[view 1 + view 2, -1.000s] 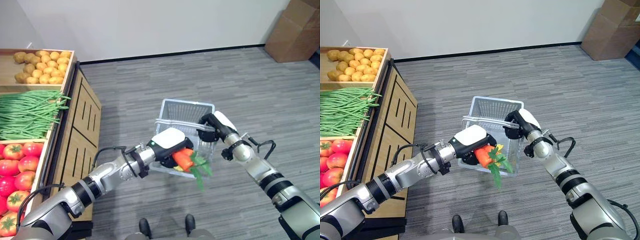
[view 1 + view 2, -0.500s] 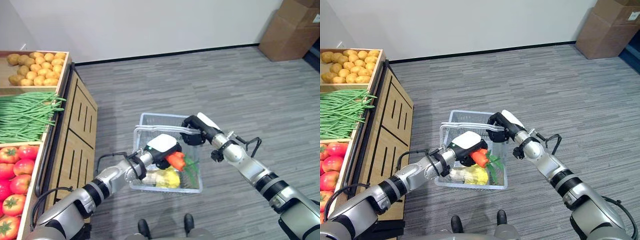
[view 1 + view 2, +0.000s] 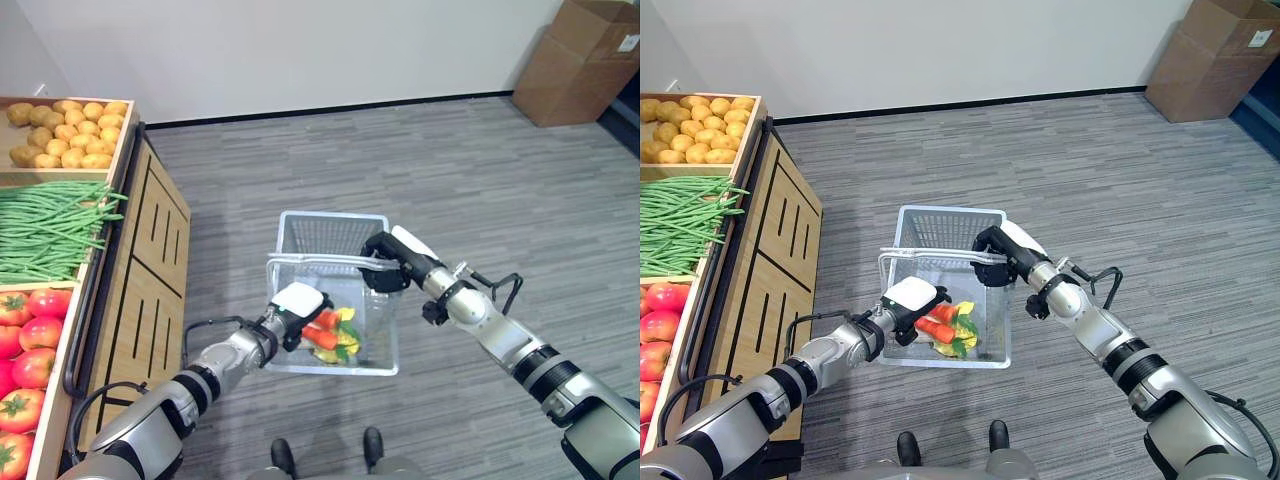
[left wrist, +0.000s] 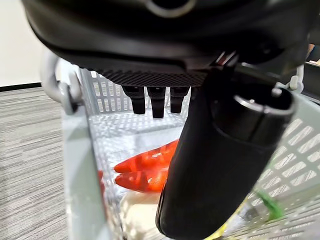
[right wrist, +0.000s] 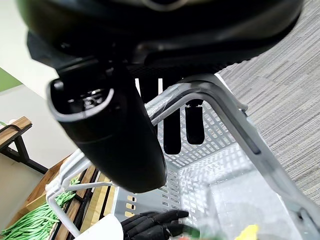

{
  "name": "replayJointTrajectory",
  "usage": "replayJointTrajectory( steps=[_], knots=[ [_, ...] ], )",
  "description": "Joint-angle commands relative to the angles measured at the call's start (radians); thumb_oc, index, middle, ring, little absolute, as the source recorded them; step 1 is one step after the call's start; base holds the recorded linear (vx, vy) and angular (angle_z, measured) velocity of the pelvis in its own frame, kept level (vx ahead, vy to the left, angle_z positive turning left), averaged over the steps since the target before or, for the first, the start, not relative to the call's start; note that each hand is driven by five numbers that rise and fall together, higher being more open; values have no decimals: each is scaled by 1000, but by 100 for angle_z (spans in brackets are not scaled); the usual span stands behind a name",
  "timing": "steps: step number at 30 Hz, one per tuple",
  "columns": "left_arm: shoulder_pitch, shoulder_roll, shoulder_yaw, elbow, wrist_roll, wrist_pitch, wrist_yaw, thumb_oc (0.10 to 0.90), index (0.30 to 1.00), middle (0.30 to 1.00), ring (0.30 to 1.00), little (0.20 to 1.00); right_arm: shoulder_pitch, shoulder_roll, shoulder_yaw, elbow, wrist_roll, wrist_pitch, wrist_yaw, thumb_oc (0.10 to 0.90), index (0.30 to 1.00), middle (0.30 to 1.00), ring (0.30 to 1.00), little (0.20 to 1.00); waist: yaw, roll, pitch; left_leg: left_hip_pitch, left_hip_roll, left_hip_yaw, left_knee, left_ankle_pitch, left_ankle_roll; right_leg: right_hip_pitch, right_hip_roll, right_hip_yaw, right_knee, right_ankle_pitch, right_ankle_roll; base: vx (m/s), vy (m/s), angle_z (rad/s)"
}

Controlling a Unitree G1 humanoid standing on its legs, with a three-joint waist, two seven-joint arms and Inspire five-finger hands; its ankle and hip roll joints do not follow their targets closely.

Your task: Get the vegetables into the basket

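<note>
Carrot (image 3: 322, 335) now lying in the basket (image 3: 333, 232), no longer in my left hand (image 3: 297, 303), whose fingers are hanging apart. Right hand (image 3: 392, 270) is clamping the handle. Fetching more next.

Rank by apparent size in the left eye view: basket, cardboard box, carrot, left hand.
1. Basket, held by the right hand.
2. Cardboard box: slightly smaller, but farther away and cut off by the frame, so unsure against the basket.
3. Left hand.
4. Carrot, lying in the basket.
</note>
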Motion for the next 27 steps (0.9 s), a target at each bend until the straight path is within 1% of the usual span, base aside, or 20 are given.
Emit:
replayJointTrajectory(
  steps=[1,7,10,11,12,13,14,15,16,17,18,19,20,21,22,23,24,25,26,27],
  knots=[
    [-63,-24,42,14,17,-10,65,900,1000,1000,1000,1000,-142,44,-110,-70,69,-109,-57,400,300,300,300,300,22,-56,-106,34,78,-24,0,-38,-92,-10,-88,-25,2,18,82,0,0,0],
    [-55,-10,55,-41,0,-14,69,900,1000,1000,1000,1000,-126,55,-121,-25,41,-101,-68,400,300,300,300,300,29,-56,-103,28,77,-32,0,-36,-91,-11,-90,-31,2,19,81,0,0,0],
    [-36,29,94,-203,-101,-59,63,900,1000,1000,1000,1000,-98,57,-156,45,0,-80,-96,400,300,300,300,300,37,-55,-101,24,75,-39,0,-35,-90,-7,-91,-39,1,20,80,-10,-6,3],
    [-19,44,109,-271,-159,-83,46,900,1000,1000,1000,1000,-86,56,-168,79,-30,-72,-109,400,300,300,300,300,41,-54,-100,23,74,-43,0,-35,-89,-6,-91,-42,1,20,80,-10,-6,5],
    [-3,56,124,-316,-202,-92,33,900,1000,1000,1000,1000,-80,56,-177,95,-54,-67,-117,400,300,300,300,300,44,-54,-100,23,74,-45,0,-34,-89,-5,-92,-43,1,20,80,-8,-3,4],
    [1,64,127,-327,-207,-89,25,900,1000,1000,1000,1000,-80,59,-176,96,-56,-67,-118,400,300,300,300,300,42,-55,-100,23,75,-46,0,-35,-89,-4,-92,-44,1,20,80,0,0,0],
    [45,85,155,-448,-358,-130,-36,900,1000,1000,1000,1000,-58,57,-205,159,-106,-51,-142,400,300,300,300,300,49,-51,-100,22,72,-52,0,-33,-87,-1,-94,-47,1,21,80,-3,0,4],
    [48,91,157,-457,-365,-127,-44,900,1000,1000,1000,1000,-58,60,-205,161,-108,-53,-143,400,300,300,300,300,49,-52,-100,22,72,-52,0,-34,-87,0,-94,-48,1,21,80,-13,6,6],
    [100,123,192,-569,-570,-141,-121,900,1000,1000,1000,1000,-35,72,-239,236,-100,-39,-152,400,300,300,300,300,56,-47,-100,22,70,-55,0,-32,-85,2,-95,-52,1,22,79,-8,5,7],
    [104,130,196,-578,-577,-136,-128,900,1000,1000,1000,1000,-35,74,-238,237,-100,-40,-152,400,300,300,300,300,55,-48,-101,22,70,-55,0,-32,-85,2,-95,-52,1,22,79,-14,12,11],
    [147,165,224,-662,-729,-145,-151,900,1000,1000,1000,1000,-16,78,-250,318,-113,-30,-153,400,300,300,300,300,62,-41,-102,22,68,-60,0,-31,-85,6,-98,-57,1,24,80,-3,7,10],
    [151,171,228,-670,-735,-141,-155,900,1000,1000,1000,1000,-18,80,-248,321,-113,-32,-154,400,300,300,300,300,60,-43,-102,23,68,-60,0,-32,-85,6,-98,-57,1,24,80,-8,16,8],
    [224,215,259,-740,-911,-145,-205,900,1000,1000,1000,1000,3,80,-263,409,-136,-21,-157,400,300,300,300,300,66,-38,-101,22,65,-66,0,-30,-85,9,-99,-61,1,26,79,-3,8,4],
    [225,216,260,-741,-911,-144,-206,900,1000,1000,1000,1000,3,80,-262,410,-136,-21,-157,400,300,300,300,300,65,-38,-102,22,65,-66,0,-30,-85,9,-99,-61,1,26,79,-10,13,4],
    [267,231,276,-774,-1007,-140,-234,900,1000,1000,1000,1000,15,82,-274,447,-140,-19,-159,400,300,300,300,300,68,-36,-101,22,63,-67,0,-30,-84,9,-100,-62,1,28,79,-18,9,9],
    [323,263,300,-797,-1095,-138,-252,900,1000,1000,1000,1000,37,88,-291,493,-138,-20,-164,400,300,300,300,300,72,-33,-98,19,63,-70,0,-28,-85,9,-102,-63,1,30,80,-17,9,11],
    [326,266,302,-800,-1096,-137,-253,900,1000,1000,1000,1000,38,90,-290,494,-139,-21,-165,400,300,300,300,300,71,-34,-99,19,63,-70,0,-28,-85,9,-102,-63,0,30,80,-18,9,10],
    [393,287,342,-796,-1125,-131,-256,900,1000,1000,1000,1000,82,98,-322,538,-138,-27,-171,400,300,300,300,300,76,-31,-96,17,61,-74,0,-26,-84,9,-102,-64,1,31,80,-5,7,6],
    [419,292,354,-788,-1135,-127,-261,900,1000,1000,1000,1000,101,104,-332,553,-135,-32,-173,400,300,300,300,300,75,-31,-98,17,60,-76,0,-26,-84,10,-102,-66,1,31,81,0,0,0],
    [419,292,354,-789,-1135,-127,-261,900,1000,1000,1000,1000,101,104,-332,553,-135,-32,-173,400,300,300,300,300,75,-31,-98,17,60,-76,0,-25,-84,10,-102,-66,1,31,81,0,0,0]
  ],
)
